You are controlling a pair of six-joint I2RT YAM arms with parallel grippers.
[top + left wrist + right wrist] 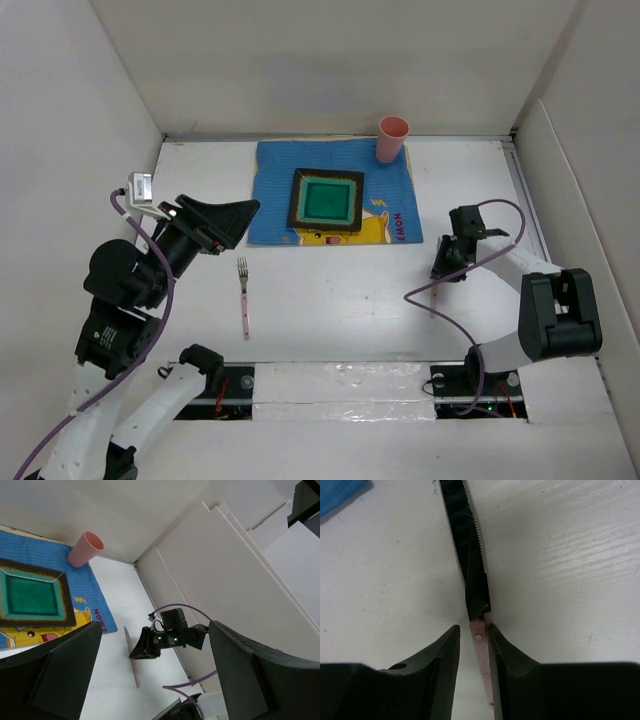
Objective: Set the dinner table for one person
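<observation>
Top view: the dinner table [330,310] spreads white beneath both arms, with white wall panels [330,60] on three sides. A blue placemat [275,195] lies at the table's far edge and carries a green square plate [327,200]. A pink cup [392,138] stands on the placemat's far right corner. A pink-handled fork [243,295] lies on the bare table, left of centre. The left gripper [238,225] hangs above the table's left side. The right gripper [443,268] sits low, off the placemat's near right corner.

Left wrist view: its fingers [70,670] are spread wide with nothing between them. Beyond them a knife [134,665] lies on the table at the right gripper.

Right wrist view: the fingers [435,675] straddle the serrated knife's pink handle [481,650]. One finger is against it and a sliver of table shows on the other side. I cannot tell whether it is clamped.
</observation>
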